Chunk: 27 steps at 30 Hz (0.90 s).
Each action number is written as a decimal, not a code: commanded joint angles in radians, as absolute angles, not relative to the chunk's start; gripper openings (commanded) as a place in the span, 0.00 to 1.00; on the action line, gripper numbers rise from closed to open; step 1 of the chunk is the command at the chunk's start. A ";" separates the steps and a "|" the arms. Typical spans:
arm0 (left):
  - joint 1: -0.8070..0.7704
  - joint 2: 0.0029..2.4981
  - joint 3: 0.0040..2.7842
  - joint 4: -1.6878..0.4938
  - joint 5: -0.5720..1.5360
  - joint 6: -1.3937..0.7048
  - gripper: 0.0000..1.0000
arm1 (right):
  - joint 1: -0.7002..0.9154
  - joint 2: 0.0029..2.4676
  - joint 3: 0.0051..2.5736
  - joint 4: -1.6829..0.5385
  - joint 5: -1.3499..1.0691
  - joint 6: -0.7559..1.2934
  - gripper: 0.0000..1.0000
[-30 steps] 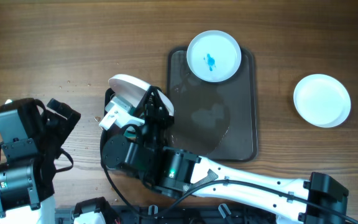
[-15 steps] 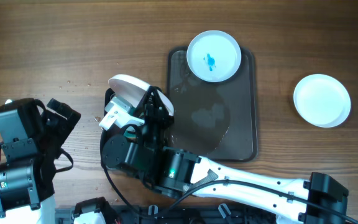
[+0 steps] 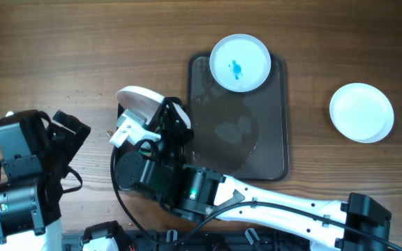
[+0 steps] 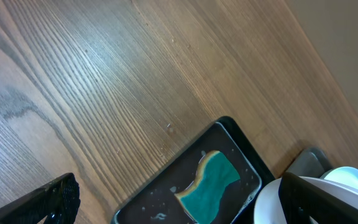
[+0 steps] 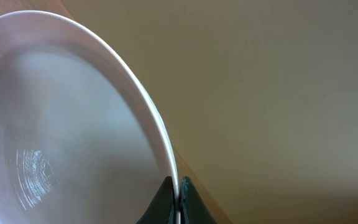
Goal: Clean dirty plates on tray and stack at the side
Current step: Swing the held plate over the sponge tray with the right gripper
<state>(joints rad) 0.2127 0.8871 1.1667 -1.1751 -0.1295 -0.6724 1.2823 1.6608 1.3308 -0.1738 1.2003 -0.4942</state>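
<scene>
Overhead and wrist views of 2 arms at a wooden table (image 3: 82, 42).

The right gripper (image 5: 178, 198) has its jaws pressed together on the rim of 1 white plate (image 3: 139, 101). The plate is tilted on edge and rises from the jaws clear of the table. In the right wrist view, the plate's bowl curves away to the left of the clamped rim, and faint streaks show on its inner face.

The left gripper (image 3: 67, 129) has its jaws wide apart with nothing between them. In the left wrist view, a small black tray (image 4: 166, 186) carrying a teal sponge (image 4: 209, 180) lies beyond the gap between its dark fingers (image 4: 55, 199).

The large dark tray (image 3: 257, 146) lies just beside the right gripper's jaws. At its far end, well apart from both pairs of jaws, sits a second plate (image 3: 239, 63) with a blue smear at its centre. A third plate (image 3: 361, 111), clean white, rests on the table beyond the tray, farthest from both pairs of jaws.
</scene>
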 commanded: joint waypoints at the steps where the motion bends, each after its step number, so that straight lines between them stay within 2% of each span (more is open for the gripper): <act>1: 0.222 0.886 1.186 -1.176 -0.124 -0.689 1.00 | 1.285 1.666 1.350 -0.165 1.193 -0.467 0.04; 21: 0.222 0.886 1.186 -1.176 -0.124 -0.689 1.00 | 1.285 1.666 1.350 -0.177 1.188 -0.447 0.04; 24: 0.222 0.886 1.186 -1.176 -0.124 -0.689 1.00 | 1.283 1.666 1.350 -0.187 1.187 -0.366 0.04; 27: 0.222 0.886 1.186 -1.176 -0.124 -0.689 1.00 | 1.246 1.666 1.350 -0.314 1.106 -0.081 0.04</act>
